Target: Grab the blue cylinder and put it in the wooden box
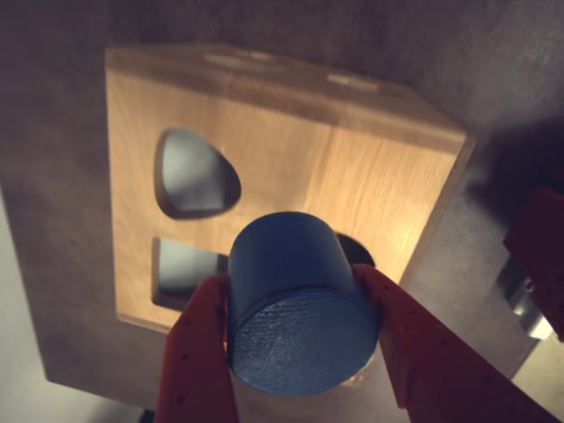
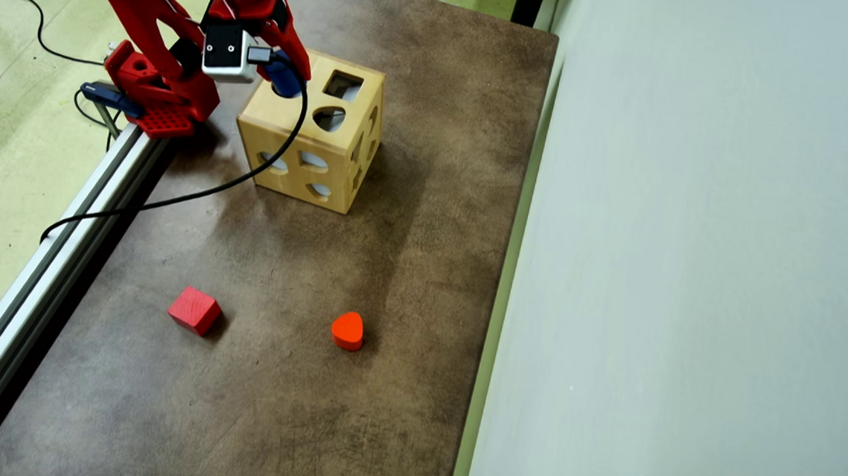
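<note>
In your wrist view, the gripper (image 1: 304,352) has its two red fingers (image 1: 198,352) pressed against the sides of the blue cylinder (image 1: 295,300), flat end toward the camera. The cylinder sits over the wooden box (image 1: 352,167), covering most of a round cutout, with rounded and square cutouts left of it.

Dim and soft in the wrist view, warm glare on the wooden box (image 1: 352,167); bright, sharp overhead, shadow right of the box on the tabletop (image 2: 406,281).
</note>
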Robot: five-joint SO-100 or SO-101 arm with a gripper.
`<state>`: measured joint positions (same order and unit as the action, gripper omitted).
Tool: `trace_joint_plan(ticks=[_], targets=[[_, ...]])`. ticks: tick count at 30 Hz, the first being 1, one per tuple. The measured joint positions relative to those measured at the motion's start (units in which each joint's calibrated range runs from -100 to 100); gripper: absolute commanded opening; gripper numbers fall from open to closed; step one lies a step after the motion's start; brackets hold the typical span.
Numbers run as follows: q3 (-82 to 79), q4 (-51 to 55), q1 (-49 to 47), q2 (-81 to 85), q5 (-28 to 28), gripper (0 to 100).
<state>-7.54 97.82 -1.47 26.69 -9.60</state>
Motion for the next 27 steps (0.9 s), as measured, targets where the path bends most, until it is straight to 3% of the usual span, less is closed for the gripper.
trace_joint_plan(ticks=[11, 27], targets=[[-0.36, 0.00, -7.76, 0.00, 3.86, 3], [-0.36, 0.16, -8.41, -1.44, 5.27, 3]])
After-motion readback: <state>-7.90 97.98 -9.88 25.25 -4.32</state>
